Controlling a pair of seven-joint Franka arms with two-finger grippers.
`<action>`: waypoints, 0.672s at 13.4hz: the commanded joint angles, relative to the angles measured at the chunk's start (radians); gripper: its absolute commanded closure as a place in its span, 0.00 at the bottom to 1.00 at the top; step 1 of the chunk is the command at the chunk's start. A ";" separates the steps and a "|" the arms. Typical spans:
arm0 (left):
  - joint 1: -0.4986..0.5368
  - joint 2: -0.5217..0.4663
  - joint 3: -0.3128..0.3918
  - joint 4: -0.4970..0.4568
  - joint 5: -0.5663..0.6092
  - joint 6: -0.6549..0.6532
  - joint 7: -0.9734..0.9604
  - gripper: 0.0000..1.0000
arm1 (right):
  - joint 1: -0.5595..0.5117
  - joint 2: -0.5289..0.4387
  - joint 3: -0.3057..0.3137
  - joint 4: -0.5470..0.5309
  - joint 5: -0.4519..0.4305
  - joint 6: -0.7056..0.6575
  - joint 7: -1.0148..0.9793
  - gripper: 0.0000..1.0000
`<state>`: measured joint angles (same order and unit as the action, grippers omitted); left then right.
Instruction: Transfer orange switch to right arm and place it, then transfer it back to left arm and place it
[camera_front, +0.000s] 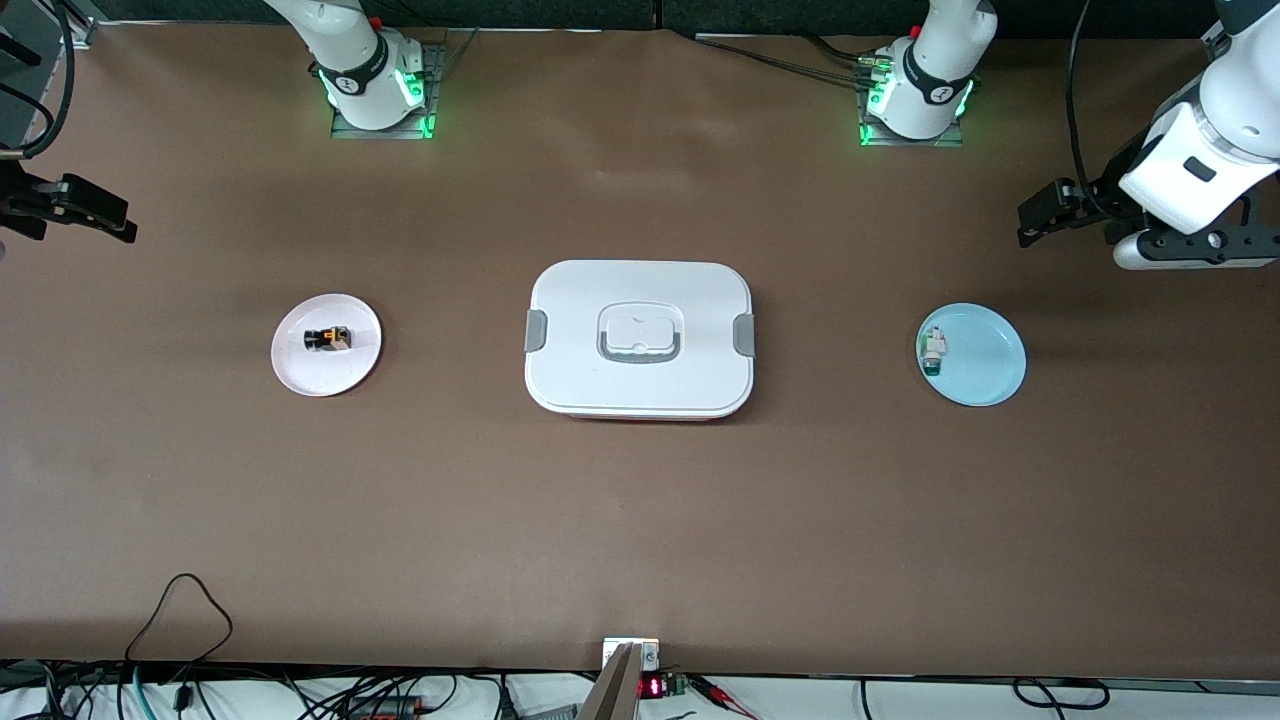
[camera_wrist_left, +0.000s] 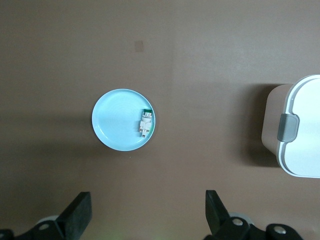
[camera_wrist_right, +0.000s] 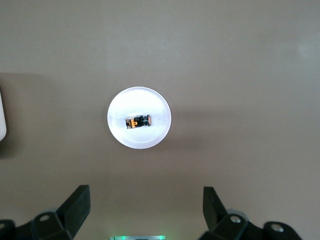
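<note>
Tabletop (camera_front: 640, 520): plain brown, matte, with cables (camera_front: 180, 620) trailing over its edge nearest the front camera.

Box (camera_front: 639, 338): white, lidded, grey side clips and recessed grey handle, reddish base edge; mid-table, between the two plates.

Orange switch (camera_front: 328, 339): tiny black block with orange markings and a bit of white, lying on the white plate (camera_front: 300, 375) toward the right arm's end.

White-and-green component (camera_front: 932, 350): on the blue plate (camera_front: 985, 370) toward the left arm's end; detail too small to read.

Left gripper (camera_front: 1040, 222): fingers spread, empty, up over bare table near the blue plate.

Right gripper (camera_front: 90, 212): partly cut off at the frame edge, fingers spread, empty.
</note>
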<state>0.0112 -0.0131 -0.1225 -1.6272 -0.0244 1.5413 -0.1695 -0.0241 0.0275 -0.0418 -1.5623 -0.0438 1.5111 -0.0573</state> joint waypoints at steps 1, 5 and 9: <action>-0.001 0.008 0.004 0.018 -0.006 -0.009 0.011 0.00 | -0.003 0.002 0.002 0.018 0.010 -0.028 0.001 0.00; 0.001 0.008 0.004 0.017 -0.008 -0.010 0.011 0.00 | -0.004 0.028 0.002 0.025 0.018 -0.017 0.004 0.00; 0.001 0.008 0.004 0.018 -0.008 -0.009 0.011 0.00 | 0.012 0.089 0.000 0.021 0.022 -0.023 0.001 0.00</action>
<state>0.0116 -0.0116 -0.1217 -1.6273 -0.0244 1.5413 -0.1695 -0.0194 0.0778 -0.0400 -1.5610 -0.0335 1.5029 -0.0571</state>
